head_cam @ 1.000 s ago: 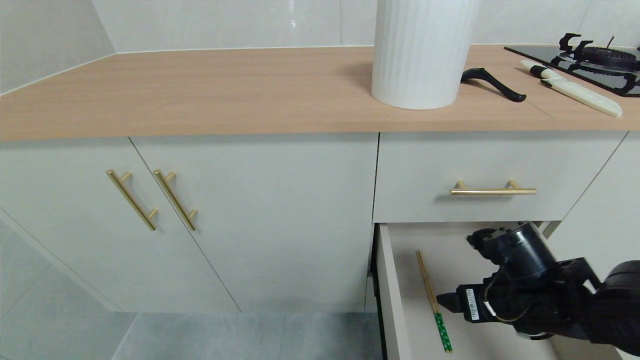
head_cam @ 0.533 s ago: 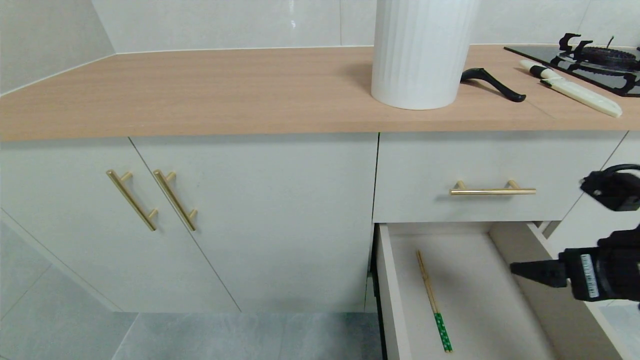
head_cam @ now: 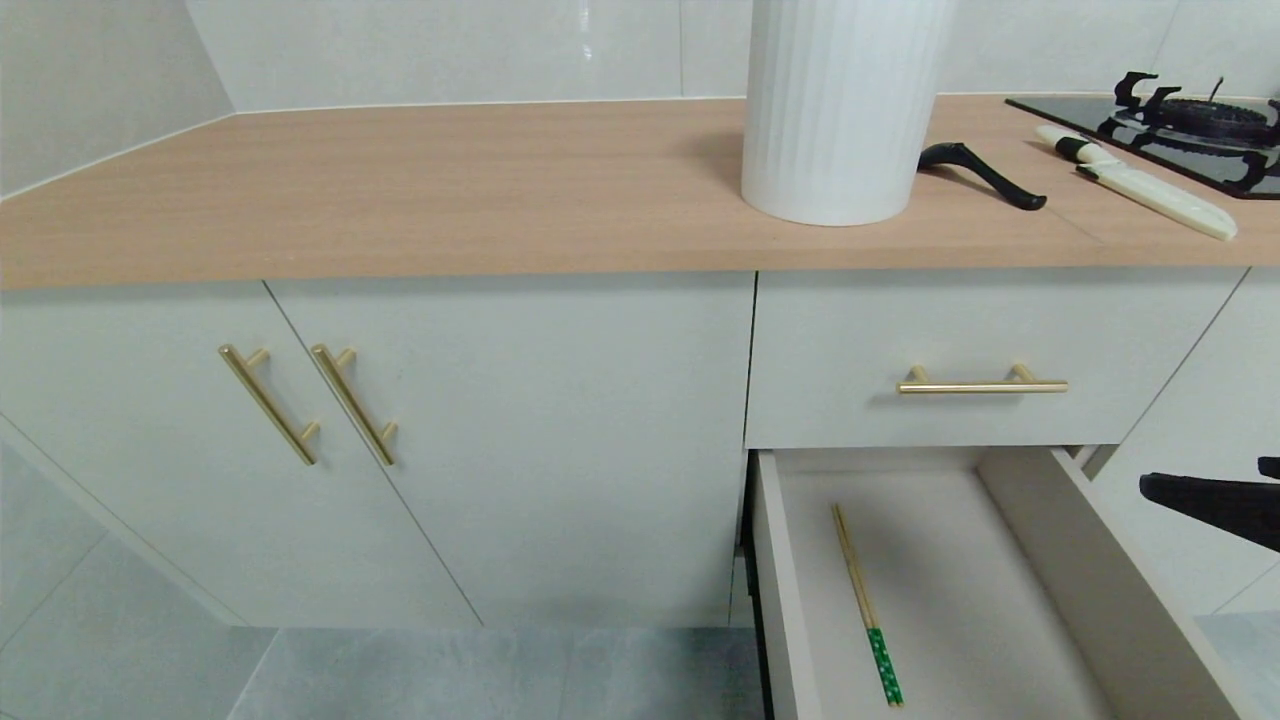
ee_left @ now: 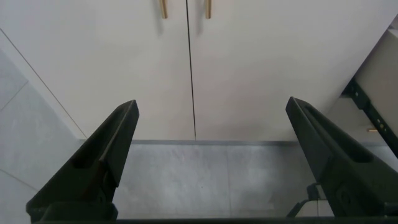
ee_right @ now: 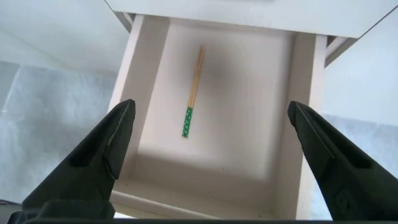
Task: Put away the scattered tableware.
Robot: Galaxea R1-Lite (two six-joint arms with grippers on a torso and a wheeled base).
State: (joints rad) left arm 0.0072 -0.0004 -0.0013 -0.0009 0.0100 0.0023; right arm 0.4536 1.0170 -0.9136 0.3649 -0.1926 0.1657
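- The chopsticks (head_cam: 866, 605), a pair with green ends, lie flat on the floor of the open lower drawer (head_cam: 1060, 570), nearer its left wall
- A pale knife (head_cam: 1140, 185) and a black-handled utensil (head_cam: 985, 172) lie on the countertop (head_cam: 400, 190), so the task looks unfinished
- The right gripper (ee_right: 209, 111) hangs above the open drawer with its jaws wide apart and nothing between them
- The left gripper (ee_left: 211, 109) is low in front of the cabinet doors (ee_left: 249, 62), its jaws likewise spread and empty
- Risk: the black-handled utensil lies just beside the tall white ribbed container (head_cam: 835, 110), so a reach from the wrong side could knock the container
- Risk: the knife lies near the stove (head_cam: 1190, 120), and its smooth, thin blade could slip from a poor grip
- Risk: the drawer juts out under the closed upper drawer (head_cam: 982, 385), so an arm carrying something down could catch a drawer front or wall
- Risk: a piece released from too high could land on the chopsticks and scatter them
- No writing, label or brand mark can be made out on any of these things
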